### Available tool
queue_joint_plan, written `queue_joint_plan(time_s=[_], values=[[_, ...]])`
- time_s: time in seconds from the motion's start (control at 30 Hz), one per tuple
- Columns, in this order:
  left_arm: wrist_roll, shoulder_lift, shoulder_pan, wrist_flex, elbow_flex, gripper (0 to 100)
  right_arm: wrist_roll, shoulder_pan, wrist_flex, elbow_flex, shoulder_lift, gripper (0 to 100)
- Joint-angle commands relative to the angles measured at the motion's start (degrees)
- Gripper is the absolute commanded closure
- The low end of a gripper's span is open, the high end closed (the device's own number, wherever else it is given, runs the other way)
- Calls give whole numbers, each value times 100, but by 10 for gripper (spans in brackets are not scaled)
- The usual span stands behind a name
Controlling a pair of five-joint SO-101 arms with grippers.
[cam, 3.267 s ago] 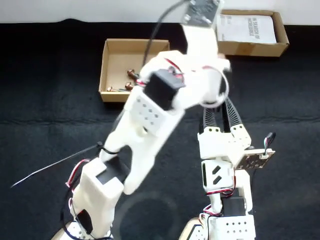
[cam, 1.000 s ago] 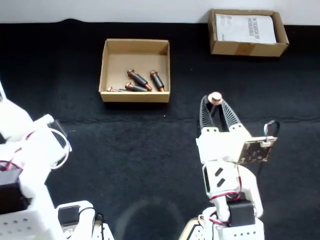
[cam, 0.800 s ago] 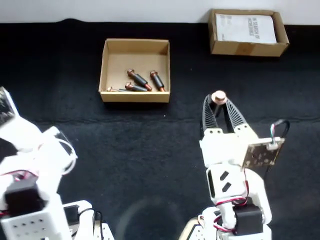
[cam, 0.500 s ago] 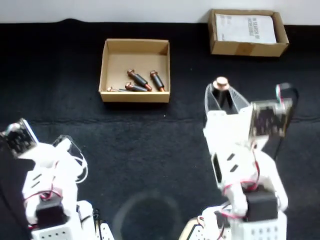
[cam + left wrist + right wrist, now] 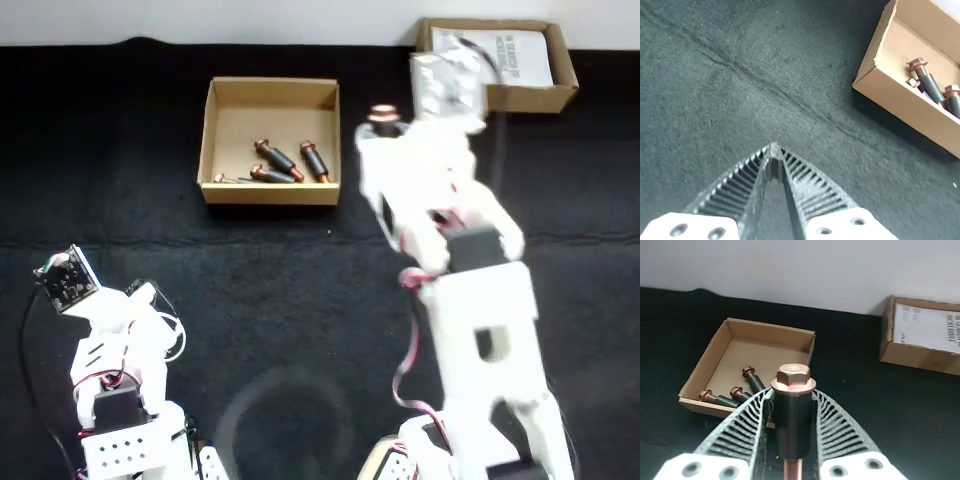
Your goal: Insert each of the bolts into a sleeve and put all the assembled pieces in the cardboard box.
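Note:
The cardboard box (image 5: 268, 140) stands open at the back left with several sleeved bolts (image 5: 278, 159) lying in it. My right gripper (image 5: 792, 392) is shut on a dark sleeve (image 5: 792, 416) with a copper bolt through it. The bolt's hex head (image 5: 793, 380) stands upright above the fingertips. In the high view this piece (image 5: 383, 114) hangs just right of the box's right wall, above the mat. My left gripper (image 5: 774, 148) is shut with nothing in it and hangs low over the black mat, near the box's corner (image 5: 875, 75). The left arm (image 5: 115, 345) sits folded at the near left.
A second cardboard box (image 5: 520, 90) holding a printed sheet (image 5: 505, 55) stands at the back right, also seen from the right wrist (image 5: 922, 335). A black mat (image 5: 270, 290) covers the table, and a white wall runs behind it.
The left arm pulled back from the right gripper to the near left corner. The right arm swung forward and left, carrying the sleeved bolt towards the box.

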Motion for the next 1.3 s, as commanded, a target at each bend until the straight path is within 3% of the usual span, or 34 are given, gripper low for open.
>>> queue_joint_plan(time_s=[0.0,0.27,0.6,0.83,1.07,1.27], values=[[18,-75,-40,-79,110,990,26,-347,13,-822,840,991],[18,-75,-40,-79,110,990,26,-620,-13,-2246,2703,991],[18,-75,-40,-79,110,988,18,-620,-4,-5156,5262,991],[18,-75,-40,-79,110,988,-527,-620,13,-6677,7055,991],[18,-75,-40,-79,110,988,-738,-620,66,-7345,8277,991],[18,-75,-40,-79,110,988,-747,-787,989,-7363,8637,977]])
